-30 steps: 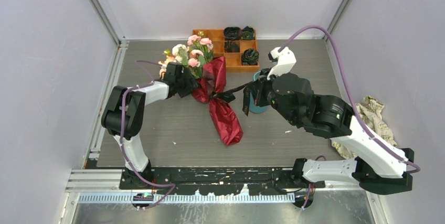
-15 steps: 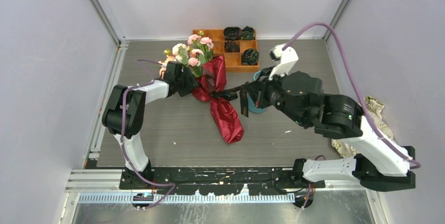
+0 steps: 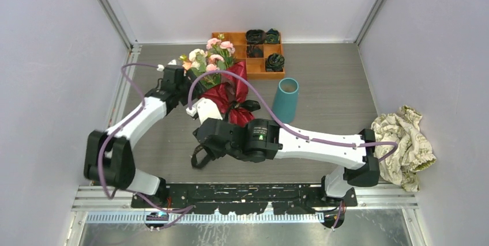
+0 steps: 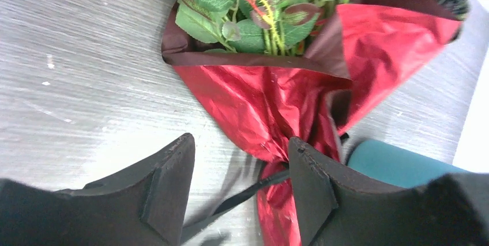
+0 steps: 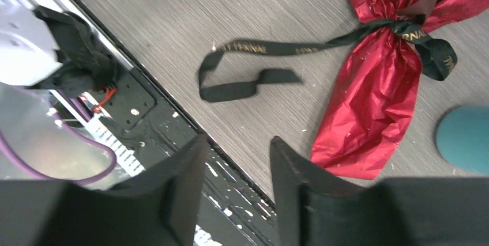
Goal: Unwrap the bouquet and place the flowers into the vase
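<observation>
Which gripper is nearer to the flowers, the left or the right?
Left. The left gripper hangs just left of the flowers in the top view. The right gripper is much farther, in front of the bouquet, above the loose ribbon.

What my grey tabletop carries
The bouquet lies on its side, black ribbon trailing toward the near edge. The vase stands upright beside it, orange tray behind, beige cloth far right.

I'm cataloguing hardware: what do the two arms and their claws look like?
The left arm and right arm have white links and black joints; each trails a purple cable. The right arm bears a small green light. The left claw and right claw have black wedge-shaped fingers.
</observation>
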Tool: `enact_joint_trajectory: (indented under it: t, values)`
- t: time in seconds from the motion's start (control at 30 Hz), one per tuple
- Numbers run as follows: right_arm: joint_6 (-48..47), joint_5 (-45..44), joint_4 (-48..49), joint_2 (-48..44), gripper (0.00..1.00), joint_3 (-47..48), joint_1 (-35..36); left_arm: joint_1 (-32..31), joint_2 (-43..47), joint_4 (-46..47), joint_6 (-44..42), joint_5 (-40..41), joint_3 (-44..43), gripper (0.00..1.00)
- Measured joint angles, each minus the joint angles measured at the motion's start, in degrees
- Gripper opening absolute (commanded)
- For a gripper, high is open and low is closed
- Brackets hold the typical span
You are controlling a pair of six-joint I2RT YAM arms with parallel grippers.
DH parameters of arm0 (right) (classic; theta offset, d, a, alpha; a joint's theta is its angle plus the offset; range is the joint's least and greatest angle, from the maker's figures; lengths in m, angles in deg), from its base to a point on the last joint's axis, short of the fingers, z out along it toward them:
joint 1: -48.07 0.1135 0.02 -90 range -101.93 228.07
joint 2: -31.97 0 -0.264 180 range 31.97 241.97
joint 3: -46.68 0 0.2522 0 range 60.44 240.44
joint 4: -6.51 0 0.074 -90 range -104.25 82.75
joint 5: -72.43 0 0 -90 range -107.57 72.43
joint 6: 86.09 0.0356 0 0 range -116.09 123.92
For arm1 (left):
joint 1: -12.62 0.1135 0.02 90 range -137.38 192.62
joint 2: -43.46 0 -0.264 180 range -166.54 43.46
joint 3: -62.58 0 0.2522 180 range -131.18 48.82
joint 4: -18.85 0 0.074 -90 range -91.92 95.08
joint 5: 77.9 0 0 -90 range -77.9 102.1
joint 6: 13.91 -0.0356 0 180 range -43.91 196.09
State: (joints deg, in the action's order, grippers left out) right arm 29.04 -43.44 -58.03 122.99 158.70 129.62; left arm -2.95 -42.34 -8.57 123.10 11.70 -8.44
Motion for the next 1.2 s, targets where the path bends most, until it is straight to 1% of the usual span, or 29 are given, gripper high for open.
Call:
enact_joint_trajectory:
  t: [0.03,0.07,0.1,0.23,0.3,0.37,0.47,0.57,0.63,0.8,0.93,1.1,1.2]
  values:
    - [0.02,0.09,-0.37,0.13,0.67,-0.7,0.02,0.0,3.28,-1.01,-0.28,0.9,0.44,0.61]
    - [0.31,-0.15,-0.7,0.02,0.71,-0.98,0.0,0.0,5.38,-1.9,-0.55,1.46,0.57,0.61]
    - [0.24,-0.85,-0.61,-0.42,0.72,-1.49,-0.02,0.0,8.2,-2.97,-0.87,2.34,0.85,0.61]
    - [0.66,-4.96,-0.74,-3.8,0.68,-4.33,-1.73,0.0,17.86,-5.81,-1.25,3.98,3.17,0.61]
    - [1.33,-5.35,-0.55,-5.81,0.66,-5.88,-5.51,-0.11,21.92,-6.84,-1.2,4.04,5.18,0.61]
    - [2.23,-4.44,0.83,-8.35,0.64,-9.01,-12.7,-0.72,24.92,-7.34,-1.16,4.02,7.8,0.6]
    - [2.95,-2.14,2.38,-9.68,0.61,-12.94,-24.22,-2.91,26.49,-7.39,-1.05,4.04,11.93,0.6]
    - [3.34,0.44,3.61,-7.69,0.6,-14.75,-32.17,-6.58,25.64,-7.23,-0.96,4.07,15.19,0.59]
    - [3.43,2.4,4.66,-5.22,0.59,-14.86,-34.23,-9.4,23.89,-7.02,-0.92,4.31,16.09,0.59]
    - [3.5,7.19,7.69,2.75,0.6,-14.43,-34.93,-15.26,17.29,-4.13,-0.42,5.44,16.37,0.59]
    - [3.5,10.14,9.27,8.17,0.6,-14.14,-35.32,-16.31,10.86,0.0,1.36,5.07,16.72,0.58]
    - [3.52,11.47,10.56,9.14,0.6,-14.14,-36.5,-17.86,1.84,5.53,3.65,3.74,17.55,0.55]
    - [3.5,11.76,11.58,9.09,0.6,-14.16,-37.13,-18.91,-0.87,8.44,4.22,3.61,16.04,0.51]
